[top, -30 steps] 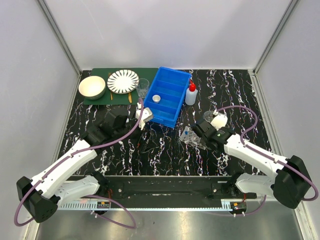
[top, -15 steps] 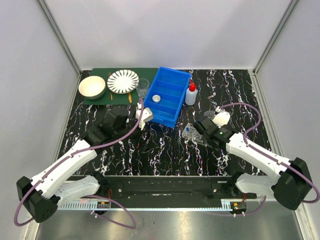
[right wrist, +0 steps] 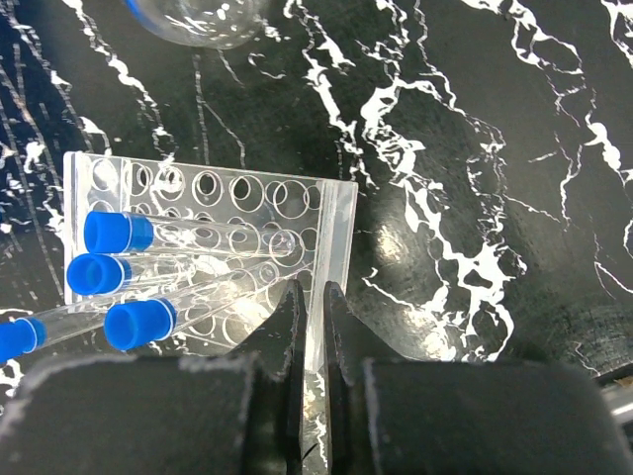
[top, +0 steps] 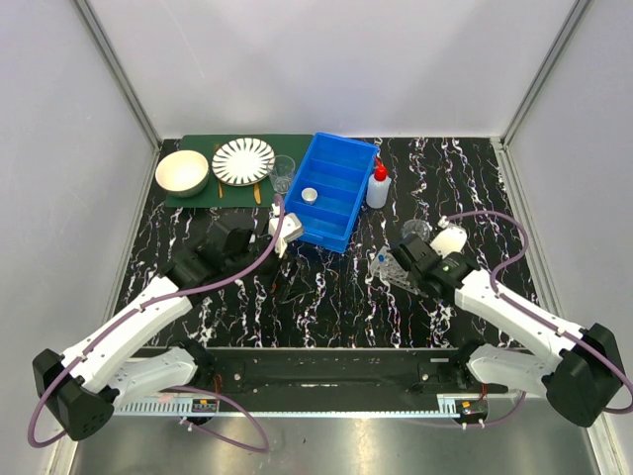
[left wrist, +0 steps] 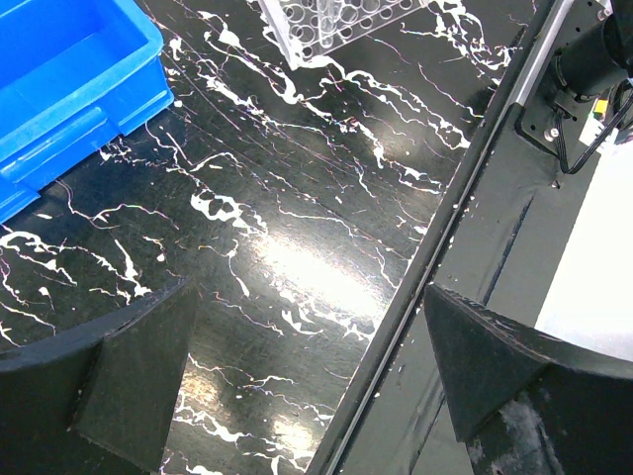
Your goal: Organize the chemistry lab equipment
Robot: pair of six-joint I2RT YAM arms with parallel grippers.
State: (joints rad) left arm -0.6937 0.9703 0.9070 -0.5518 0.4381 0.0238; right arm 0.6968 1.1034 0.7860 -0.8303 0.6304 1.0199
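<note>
So far: barely started, by my read. Only the small round lid (top: 310, 195) sits inside the big blue bin (top: 341, 178); the rest is out on the black marbled table (top: 465, 178).
Rack: the clear plastic tube rack (right wrist: 198, 257) is off the bin's near right corner, apart from it. The blue-capped tubes (right wrist: 117, 232) lie slanted across its holes, with four caps showing.
Right claw: and the right gripper (right wrist: 315, 307) is clenched on the rack's end wall! Its jaws are nearly together, with only that thin clear plate pinched between them.
Lifted or resting: can't tell from these views.
Left claw: the left gripper (left wrist: 309, 297) is spread wide with nothing between its fingers. It hangs over bare table near the bin's front edge.
Beaker: the small clear beaker (right wrist: 203, 15) is just beyond the rack, not touching it.
Bottle: the white red-nozzled squeeze bottle (top: 377, 186) stands upright just outside the bin's right wall.
Left to do: as I judge it, the rack with its tubes, the beaker and the bottle all need a home, so most of the job is ahead.
</note>
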